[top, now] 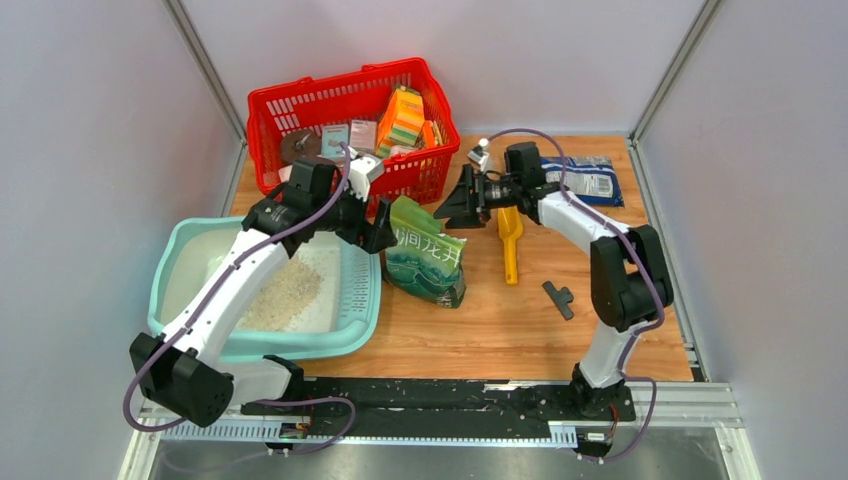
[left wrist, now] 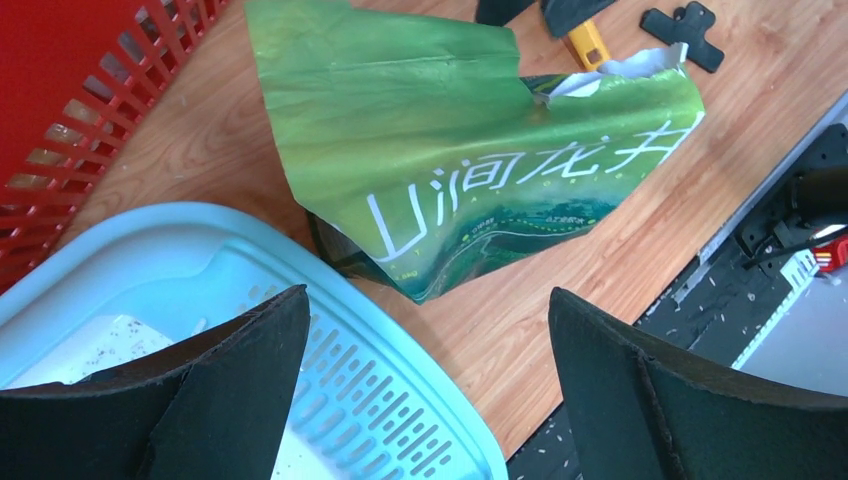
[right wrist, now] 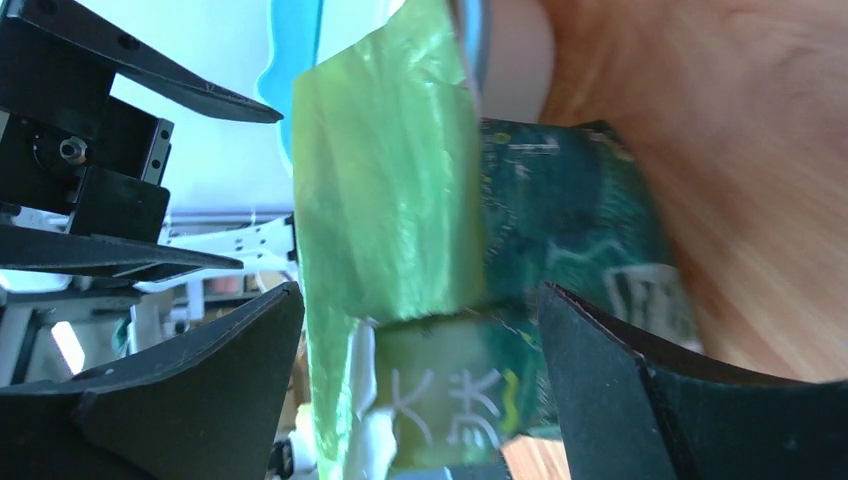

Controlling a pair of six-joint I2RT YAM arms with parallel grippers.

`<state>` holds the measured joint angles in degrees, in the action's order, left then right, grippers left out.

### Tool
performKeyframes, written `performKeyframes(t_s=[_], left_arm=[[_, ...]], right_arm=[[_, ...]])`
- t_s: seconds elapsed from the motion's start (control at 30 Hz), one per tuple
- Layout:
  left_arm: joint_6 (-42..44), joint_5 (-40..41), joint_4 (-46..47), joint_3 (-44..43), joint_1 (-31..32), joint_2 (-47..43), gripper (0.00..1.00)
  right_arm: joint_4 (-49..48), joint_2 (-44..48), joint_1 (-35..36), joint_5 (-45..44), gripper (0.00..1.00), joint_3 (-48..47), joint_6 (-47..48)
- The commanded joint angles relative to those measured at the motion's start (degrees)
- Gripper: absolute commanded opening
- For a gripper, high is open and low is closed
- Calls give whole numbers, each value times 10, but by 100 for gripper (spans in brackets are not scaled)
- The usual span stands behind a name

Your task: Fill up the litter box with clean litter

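**Overhead view, left to right.** The litter box [top: 330, 345] sits at the left edge of the table [top: 500, 330]. A loose heap of clean litter [top: 285, 295] lies on its white floor, partly hidden under the left arm. A red basket [top: 410, 178] of packets fills the far left corner, close behind the box. The left gripper [left wrist: 428, 310] hangs over the box's slotted right ledge, its fingers spread wide and holding nothing. A green bag [top: 427, 258] stands just beside that ledge, its torn top upward. The right gripper [right wrist: 420, 290] faces the bag with its fingers released and the bag's folded top between them; contact cannot be told. A yellow scoop [top: 510, 245] lies under the right arm. A black clip [top: 559, 298] lies nearer. A blue packet [top: 590, 180] occupies the far right corner.
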<state>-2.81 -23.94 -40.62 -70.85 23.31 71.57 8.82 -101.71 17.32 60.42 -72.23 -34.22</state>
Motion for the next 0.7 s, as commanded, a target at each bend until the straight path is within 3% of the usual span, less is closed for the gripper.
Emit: performKeyframes(t_s=[0.0,0.2,0.27,0.43,0.6,0.67], left_arm=[[27,-24,-24,-3,-4,-33,96],[32,-22,-33,-27,-12,-40,97],[31,-25,-29,-41,-18,-34,97],[38,-19,-19,-65,-20,-14,97],[65,-32,-14,-84,-20,5,97],[85,-30,1,-88,-20,10,97]], right_arm=[[-57,-33,36,69,86,-47,-69],[-64,-31,38,103,65,-65,-70],[-71,-17,39,110,53,-70,-60],[8,17,44,69,22,-94,40],[76,46,59,24,9,-100,127],[93,56,67,-4,0,-100,167]])
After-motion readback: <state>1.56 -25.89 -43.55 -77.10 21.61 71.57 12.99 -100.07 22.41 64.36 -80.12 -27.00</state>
